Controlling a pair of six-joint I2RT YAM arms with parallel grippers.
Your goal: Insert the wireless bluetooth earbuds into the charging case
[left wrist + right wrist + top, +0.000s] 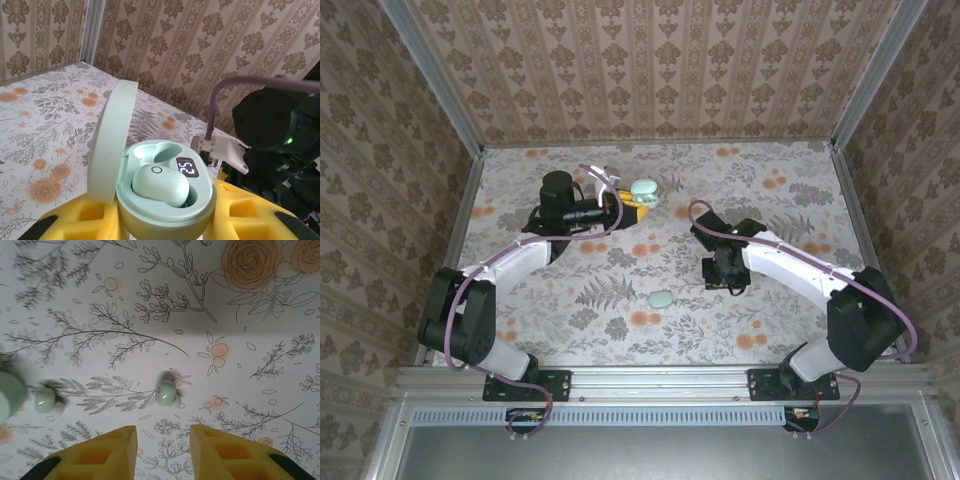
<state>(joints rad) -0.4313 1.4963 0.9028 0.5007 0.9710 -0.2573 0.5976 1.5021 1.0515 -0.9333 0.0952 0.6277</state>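
My left gripper [623, 206] is shut on the mint charging case [165, 205], held above the far middle of the table between yellow fingers [250, 210]. The lid [112, 140] stands open. One mint earbud [159, 184] sits in a socket, the socket behind it is empty, and a small display is lit. My right gripper [162, 432] hangs open over the table, jaws apart. A loose mint earbud [165, 392] lies on the cloth just beyond its fingertips, touching neither. In the top view this gripper [723, 283] is right of centre.
A second small mint piece [44, 401] lies to the left of the loose earbud, and a larger mint piece [7, 396] is cut off by the left edge. A mint oval [661, 298] lies on the floral tablecloth [780, 200]. Patterned walls enclose the table.
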